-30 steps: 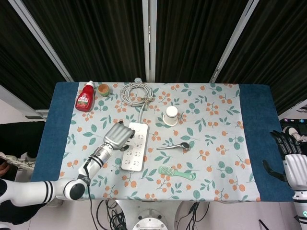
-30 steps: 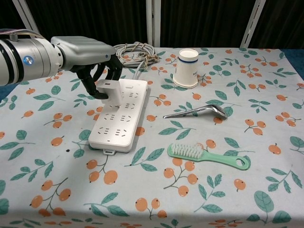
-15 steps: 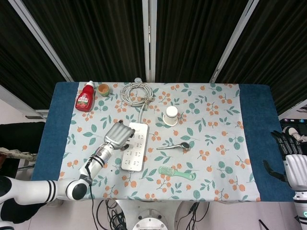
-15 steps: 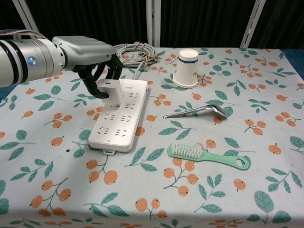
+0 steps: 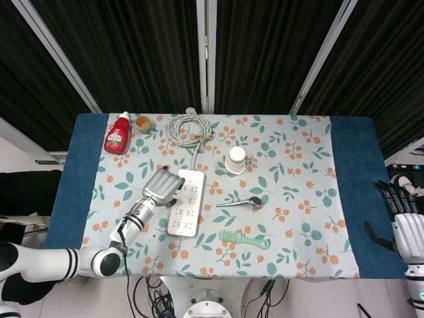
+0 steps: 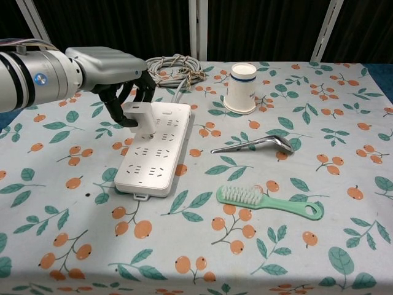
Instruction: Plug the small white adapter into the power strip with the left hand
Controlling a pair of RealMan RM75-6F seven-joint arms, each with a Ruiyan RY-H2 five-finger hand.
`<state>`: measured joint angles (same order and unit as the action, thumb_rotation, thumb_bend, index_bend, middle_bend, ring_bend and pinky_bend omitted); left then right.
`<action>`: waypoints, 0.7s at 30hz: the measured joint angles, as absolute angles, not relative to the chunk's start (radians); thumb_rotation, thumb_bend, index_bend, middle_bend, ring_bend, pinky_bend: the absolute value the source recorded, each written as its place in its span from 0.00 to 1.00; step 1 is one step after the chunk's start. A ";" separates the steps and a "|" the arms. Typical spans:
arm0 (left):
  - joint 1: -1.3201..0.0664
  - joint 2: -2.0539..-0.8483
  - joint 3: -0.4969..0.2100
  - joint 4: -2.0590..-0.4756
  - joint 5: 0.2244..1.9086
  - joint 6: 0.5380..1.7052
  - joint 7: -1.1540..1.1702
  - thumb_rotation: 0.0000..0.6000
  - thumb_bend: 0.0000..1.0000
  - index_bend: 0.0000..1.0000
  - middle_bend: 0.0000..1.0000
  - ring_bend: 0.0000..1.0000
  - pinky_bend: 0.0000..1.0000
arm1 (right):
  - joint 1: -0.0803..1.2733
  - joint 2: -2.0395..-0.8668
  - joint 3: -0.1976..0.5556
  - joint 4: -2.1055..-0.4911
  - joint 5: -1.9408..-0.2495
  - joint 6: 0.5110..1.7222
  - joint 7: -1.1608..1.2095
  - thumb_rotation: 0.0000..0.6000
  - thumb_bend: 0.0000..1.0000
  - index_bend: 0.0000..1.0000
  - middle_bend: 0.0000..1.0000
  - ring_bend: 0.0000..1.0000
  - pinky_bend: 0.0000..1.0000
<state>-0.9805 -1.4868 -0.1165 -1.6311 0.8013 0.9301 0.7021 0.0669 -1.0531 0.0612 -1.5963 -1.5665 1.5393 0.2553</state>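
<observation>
The left hand (image 6: 116, 74) covers the far left corner of the strip (image 6: 156, 147) and part of the adapter (image 6: 140, 112); prong seating cannot be determined. The right hand (image 5: 401, 222) is cut off by the head view's right edge.

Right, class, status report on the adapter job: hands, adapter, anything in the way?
Left hand holds small white adapter at the power strip, far end. Right hand off table edge, open. Nothing blocking the sockets.

No writing can be made out anywhere; the red sauce bottle (image 5: 118, 134) carries a label, but it is too small and blurred to read.
</observation>
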 measured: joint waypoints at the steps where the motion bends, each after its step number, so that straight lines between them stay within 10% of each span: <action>1: -0.982 -1.484 -0.114 -1.634 0.799 0.931 0.704 1.00 0.41 0.66 0.74 0.56 0.28 | 0.067 -1.053 0.061 -1.596 -1.567 1.539 0.255 1.00 0.28 0.04 0.07 0.00 0.00; 21: -1.014 -1.492 -0.091 -1.639 0.748 0.932 0.735 1.00 0.41 0.66 0.74 0.56 0.28 | 0.065 -1.055 0.061 -1.595 -1.564 1.539 0.257 1.00 0.28 0.04 0.07 0.00 0.00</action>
<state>-1.0145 -1.4920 -0.0909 -1.6386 0.7482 0.9316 0.7352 0.0653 -1.0549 0.0611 -1.5945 -1.5642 1.5385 0.2570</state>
